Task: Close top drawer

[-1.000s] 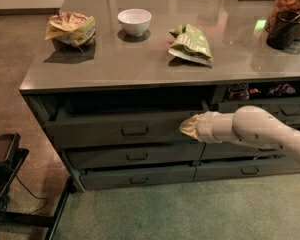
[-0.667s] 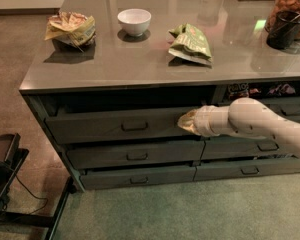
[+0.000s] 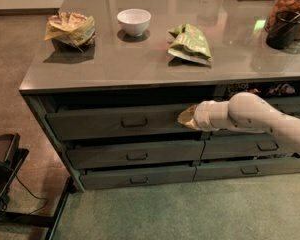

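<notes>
While my white, rounded arm (image 3: pixel 250 115) reaches in from the right edge of the scene, the largest thing before me is the grey, glossy-topped counter (image 3: pixel 140 64) with its stack of drawers. Just under the near edge of that top sits the wide, dark grey top drawer (image 3: pixel 95 124), with a dark gap between its upper edge and the countertop. Below it lie two slimmer dark grey drawers (image 3: pixel 105 155), one above the other. My tan-tipped gripper (image 3: pixel 187 118) is at the right end of the top drawer's front, pressed against it or just short of it. It is closed up. On the countertop, a crumpled yellowish snack bag (image 3: pixel 70 28) lies near the left edge, a green snack bag (image 3: pixel 191 44) near the middle, and a small white bowl (image 3: pixel 134 21) between them, further back. The drawer's small rectangular metal handle (image 3: pixel 134 122) sits at the centre of the front, left of my gripper and apart from it.
</notes>
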Controlling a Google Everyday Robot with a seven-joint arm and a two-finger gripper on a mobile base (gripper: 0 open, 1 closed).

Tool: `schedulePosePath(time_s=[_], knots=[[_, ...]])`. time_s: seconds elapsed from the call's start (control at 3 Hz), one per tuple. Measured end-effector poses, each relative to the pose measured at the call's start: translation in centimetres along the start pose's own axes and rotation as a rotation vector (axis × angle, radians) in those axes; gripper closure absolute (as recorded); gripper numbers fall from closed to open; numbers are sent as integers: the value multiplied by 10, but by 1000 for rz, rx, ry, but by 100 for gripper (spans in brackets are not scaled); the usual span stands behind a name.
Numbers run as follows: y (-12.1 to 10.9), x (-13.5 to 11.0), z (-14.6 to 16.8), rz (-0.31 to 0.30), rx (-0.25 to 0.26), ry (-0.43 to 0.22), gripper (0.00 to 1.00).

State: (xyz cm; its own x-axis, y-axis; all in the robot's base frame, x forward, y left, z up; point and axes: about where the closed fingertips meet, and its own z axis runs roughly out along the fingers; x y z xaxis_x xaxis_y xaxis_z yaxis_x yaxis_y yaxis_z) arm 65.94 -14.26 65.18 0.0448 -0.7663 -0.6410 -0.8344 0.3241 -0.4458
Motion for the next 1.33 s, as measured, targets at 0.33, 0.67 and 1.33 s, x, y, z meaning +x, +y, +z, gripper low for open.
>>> schedulePosePath(time_s=[0.33, 0.67, 1.33], knots=[[0, 0, 0, 0, 0, 0, 84], [12, -3, -9, -4, -45, 15, 96], [98, -36, -81, 12, -244, 8, 100]])
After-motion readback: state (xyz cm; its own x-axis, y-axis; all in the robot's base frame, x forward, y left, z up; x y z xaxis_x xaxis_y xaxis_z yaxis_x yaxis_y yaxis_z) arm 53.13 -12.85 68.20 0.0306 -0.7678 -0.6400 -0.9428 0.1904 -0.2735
